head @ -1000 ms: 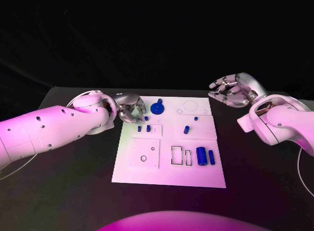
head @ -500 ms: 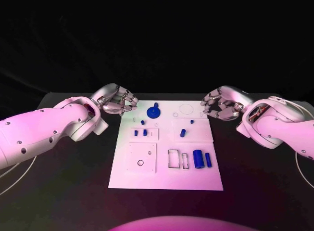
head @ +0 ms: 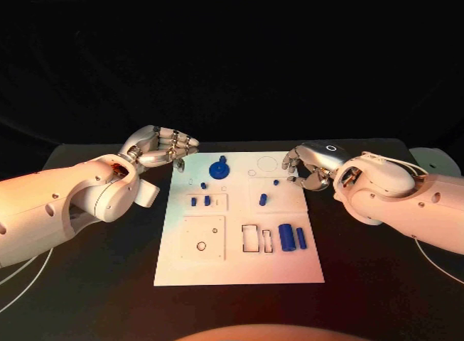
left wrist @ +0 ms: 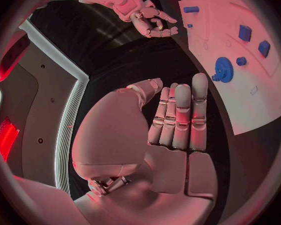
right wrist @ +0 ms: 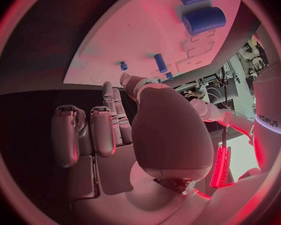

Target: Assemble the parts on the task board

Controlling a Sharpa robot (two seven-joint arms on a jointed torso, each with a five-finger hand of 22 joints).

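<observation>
My left hand [head: 162,150] and right hand [head: 312,168] hover empty, fingers loosely curled, flanking the task board's [head: 239,266] far end near the blue gear [head: 219,170].

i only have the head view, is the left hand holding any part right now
Observer: No. The left wrist view shows the left hand with its fingers held straight and side by side, nothing in them.
Operator: and the right hand, its palm is hidden from me
Observer: The right wrist view shows the right hand carrying nothing too, its fingers partly curled above the dark table beside the task board.
Operator: what's nearest its fingertips
Observer: In that view a small blue peg on the board lies just past the fingertips, not touched.
</observation>
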